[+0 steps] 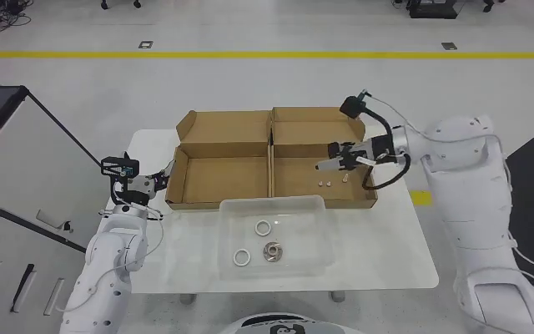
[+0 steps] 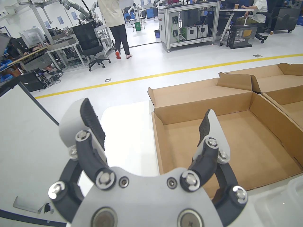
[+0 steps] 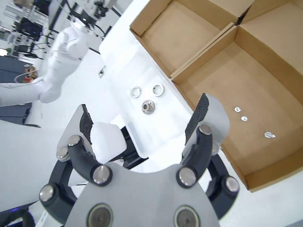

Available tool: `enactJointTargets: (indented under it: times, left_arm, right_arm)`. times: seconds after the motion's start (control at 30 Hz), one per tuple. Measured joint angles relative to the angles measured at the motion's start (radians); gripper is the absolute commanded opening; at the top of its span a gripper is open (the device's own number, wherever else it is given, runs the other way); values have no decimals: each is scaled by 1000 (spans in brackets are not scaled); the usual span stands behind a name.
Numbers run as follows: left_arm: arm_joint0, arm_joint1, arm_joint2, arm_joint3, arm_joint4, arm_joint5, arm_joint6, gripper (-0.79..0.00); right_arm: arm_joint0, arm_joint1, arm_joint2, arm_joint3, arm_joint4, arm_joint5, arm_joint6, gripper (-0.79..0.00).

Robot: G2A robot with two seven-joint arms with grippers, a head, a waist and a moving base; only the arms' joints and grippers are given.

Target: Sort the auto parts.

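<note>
The white table (image 1: 392, 250) keeps everything within both arms' reach. Two open cardboard boxes stand side by side as sorting bins. The left box (image 1: 225, 179) sits just ahead of the left pincer (image 2: 147, 106) and holds nothing. The right box (image 1: 300, 179) lies beneath the right pincer (image 3: 144, 102). The clear tray (image 1: 300, 242), just beyond the box's near wall from the right pincer, looks like the supply of unsorted parts.

The right pincer hovers over its box with jaws spread wide and nothing between them, so it looks free to fetch from the tray. The left pincer is also wide open and empty at its box's outer edge, apparently on standby.

A flanged hub (image 3: 148, 106) and two rings (image 3: 135, 92) (image 3: 158, 89) lie in the tray. Three small parts (image 3: 244, 118) lie close together on the box floor below the right pincer, which suggests that bin collects the small pieces.
</note>
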Motion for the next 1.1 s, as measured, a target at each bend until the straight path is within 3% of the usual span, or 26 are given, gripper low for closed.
enactJointTargets:
  times: [0.63, 0.97, 1.1]
  left_arm:
    - [0, 0, 0, 0, 0, 0, 0, 0]
    - [0, 0, 0, 0, 0, 0, 0, 0]
    - [0, 0, 0, 0, 0, 0, 0, 0]
  right_arm:
    - [-200, 178, 180, -37, 637, 105, -1, 0]
    - [-249, 261, 217, -6, 779, 102, -1, 0]
    - [-256, 275, 225, -4, 801, 92, -1, 0]
